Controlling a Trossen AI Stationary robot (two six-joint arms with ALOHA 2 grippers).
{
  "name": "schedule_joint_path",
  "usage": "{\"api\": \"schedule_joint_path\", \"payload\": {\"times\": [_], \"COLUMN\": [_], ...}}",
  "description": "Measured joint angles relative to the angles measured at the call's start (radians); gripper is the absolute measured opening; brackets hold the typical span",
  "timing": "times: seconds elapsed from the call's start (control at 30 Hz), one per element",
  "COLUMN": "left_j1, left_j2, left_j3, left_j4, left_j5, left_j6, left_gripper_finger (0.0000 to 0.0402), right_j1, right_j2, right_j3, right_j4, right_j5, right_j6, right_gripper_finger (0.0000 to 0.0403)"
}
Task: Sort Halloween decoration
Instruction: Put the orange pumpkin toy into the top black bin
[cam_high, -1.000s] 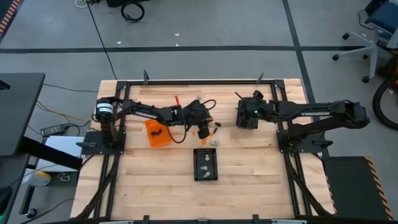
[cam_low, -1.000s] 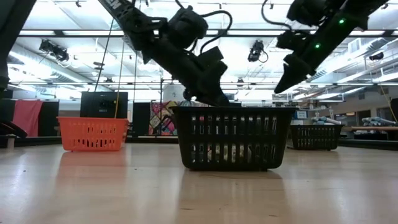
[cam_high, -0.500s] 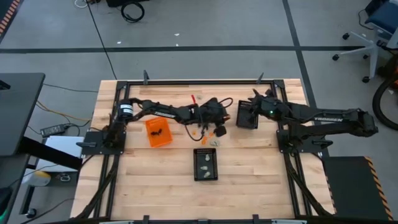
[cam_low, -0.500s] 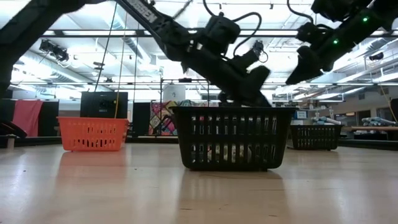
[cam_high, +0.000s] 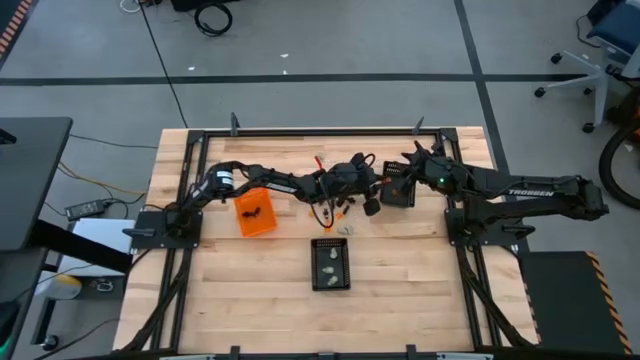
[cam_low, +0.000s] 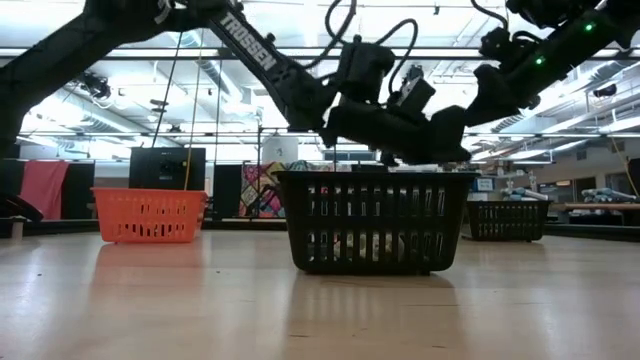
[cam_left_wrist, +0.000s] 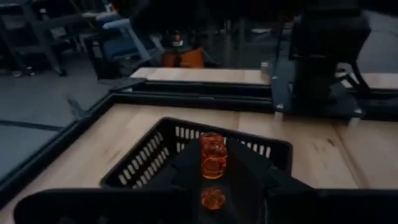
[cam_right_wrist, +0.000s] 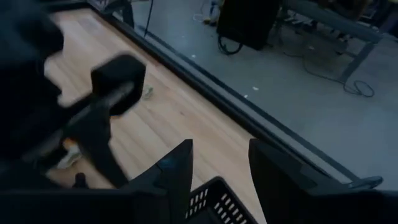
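Carrying an orange piece (cam_left_wrist: 212, 155) pinched in the left gripper (cam_high: 371, 204), seemingly beside the right-hand black mesh bin (cam_left_wrist: 146, 158). Centre over the bin before letting go. Right gripper (cam_right_wrist: 219, 163), fingers spread, waits above that bin.

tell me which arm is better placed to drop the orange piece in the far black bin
Left. Its tool already holds the orange piece right at the black bin. The right tool is open and empty above the same bin.
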Motion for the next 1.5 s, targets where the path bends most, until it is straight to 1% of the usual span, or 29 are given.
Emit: {"api": "schedule_joint_path", "payload": {"times": [0.17,0.3,0.37,0.47,0.53,0.63,0.77,1.13,1.5], "left_j1": [0.001,-0.001,-0.002,-0.002,-0.007,-0.013,-0.013,-0.013,-0.013], "left_j2": [0.049,0.09,0.122,0.169,0.191,0.199,0.198,0.198,0.185], "left_j3": [-0.002,0.015,0.048,0.107,0.146,0.179,0.187,0.189,0.189], "left_j4": [0.085,0.114,0.112,0.105,0.075,0.001,-0.035,-0.064,-0.073], "left_j5": [0.042,0.049,0.052,0.101,0.113,0.114,0.116,0.114,0.113], "left_j6": [-0.015,-0.027,-0.029,-0.031,-0.04,-0.048,-0.05,-0.053,-0.049], "left_gripper_finger": [0.0072,0.0072,0.0072,0.0072,0.0072,0.0072,0.0077,0.0131,0.0132], "right_j1": [0.002,0.003,0.006,0.008,0.008,0.007,0.008,0.008,0.008], "right_j2": [-0.008,-0.013,-0.013,-0.013,-0.013,-0.013,-0.013,-0.013,-0.013], "right_j3": [0.0,0.0,0.0,0.0,0.0,0.0,0.0,0.0,0.0], "right_j4": [0.01,0.038,0.059,0.063,0.061,0.055,0.046,0.035,0.034], "right_j5": [0.072,0.082,0.082,0.081,0.081,0.08,0.078,0.065,0.051], "right_j6": [-0.001,-0.009,-0.016,-0.028,-0.029,-0.031,-0.031,-0.02,-0.02], "right_gripper_finger": [0.016,0.016,0.016,0.016,0.016,0.016,0.016,0.016,0.016]}}
